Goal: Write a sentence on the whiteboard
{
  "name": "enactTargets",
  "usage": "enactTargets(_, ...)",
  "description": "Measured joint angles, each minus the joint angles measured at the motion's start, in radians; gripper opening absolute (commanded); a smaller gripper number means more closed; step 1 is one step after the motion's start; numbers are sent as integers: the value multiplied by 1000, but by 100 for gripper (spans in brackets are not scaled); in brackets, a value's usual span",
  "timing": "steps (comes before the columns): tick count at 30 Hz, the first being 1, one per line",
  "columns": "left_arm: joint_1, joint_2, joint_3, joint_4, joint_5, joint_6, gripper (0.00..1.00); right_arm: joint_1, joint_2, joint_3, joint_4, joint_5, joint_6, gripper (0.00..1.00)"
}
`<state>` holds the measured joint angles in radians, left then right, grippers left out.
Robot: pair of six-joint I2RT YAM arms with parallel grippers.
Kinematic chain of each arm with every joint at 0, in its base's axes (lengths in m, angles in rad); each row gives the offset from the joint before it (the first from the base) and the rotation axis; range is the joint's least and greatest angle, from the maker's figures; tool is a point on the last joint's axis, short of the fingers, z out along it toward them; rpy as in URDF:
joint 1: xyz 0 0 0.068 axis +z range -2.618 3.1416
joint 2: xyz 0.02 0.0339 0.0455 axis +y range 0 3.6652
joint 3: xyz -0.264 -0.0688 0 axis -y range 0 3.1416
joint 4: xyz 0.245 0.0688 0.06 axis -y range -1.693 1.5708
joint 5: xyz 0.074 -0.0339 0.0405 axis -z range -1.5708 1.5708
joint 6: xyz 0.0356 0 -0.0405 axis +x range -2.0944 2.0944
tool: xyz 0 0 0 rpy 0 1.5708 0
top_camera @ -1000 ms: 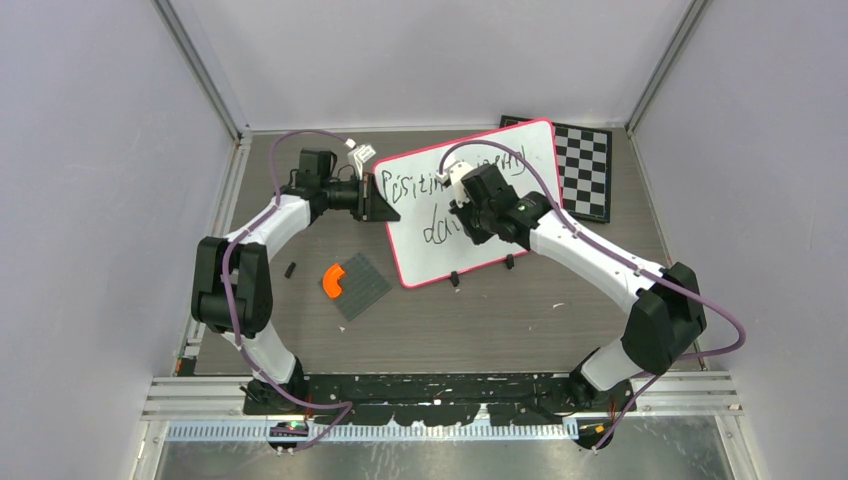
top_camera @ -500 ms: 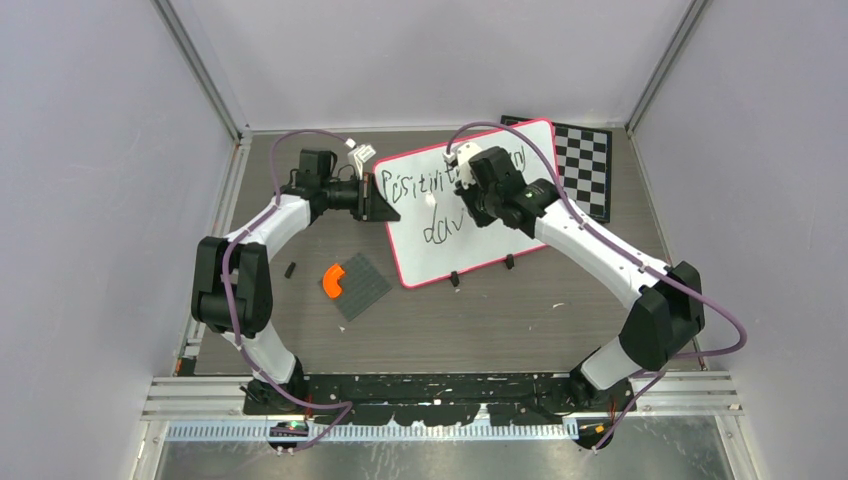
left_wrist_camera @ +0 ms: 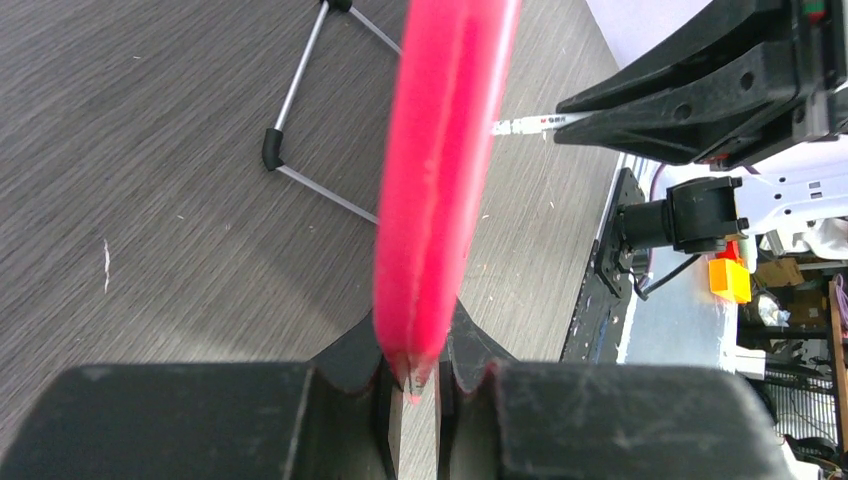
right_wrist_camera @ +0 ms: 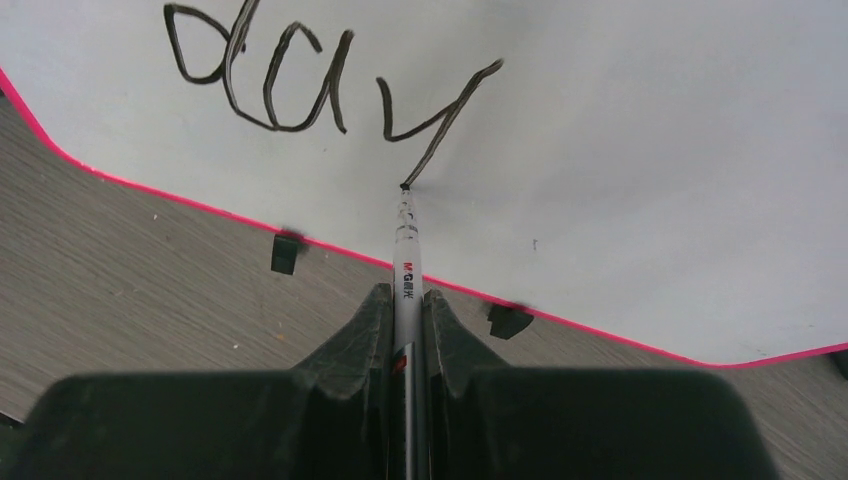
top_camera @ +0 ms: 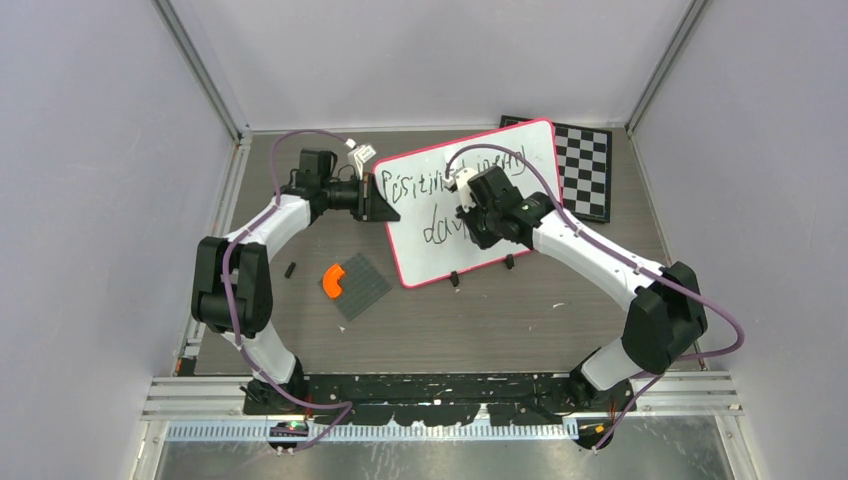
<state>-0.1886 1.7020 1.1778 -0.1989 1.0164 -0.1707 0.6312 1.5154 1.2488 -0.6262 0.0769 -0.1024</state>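
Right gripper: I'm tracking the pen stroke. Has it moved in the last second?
Yes. The right gripper, holding the pen, swung away toward the chessboard, then back toward the whiteboard near rim.

bright, even light with faint shadows; the whiteboard (left_wrist_camera: 440,180) rim blurs near the left wrist lens.
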Motion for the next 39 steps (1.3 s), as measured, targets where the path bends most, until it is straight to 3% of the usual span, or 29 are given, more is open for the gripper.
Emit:
enactTargets(17,0,2,0,0,5,6,0,62,36,34,-18,-91,2,0)
enactTargets(28,0,3,5,-1,5,6,0,-24,-129,-14,-37,-82,-25,0)
enactTargets(39,0,3,5,-1,5,3,0,-49,-56,-36,-44,-36,-48,0)
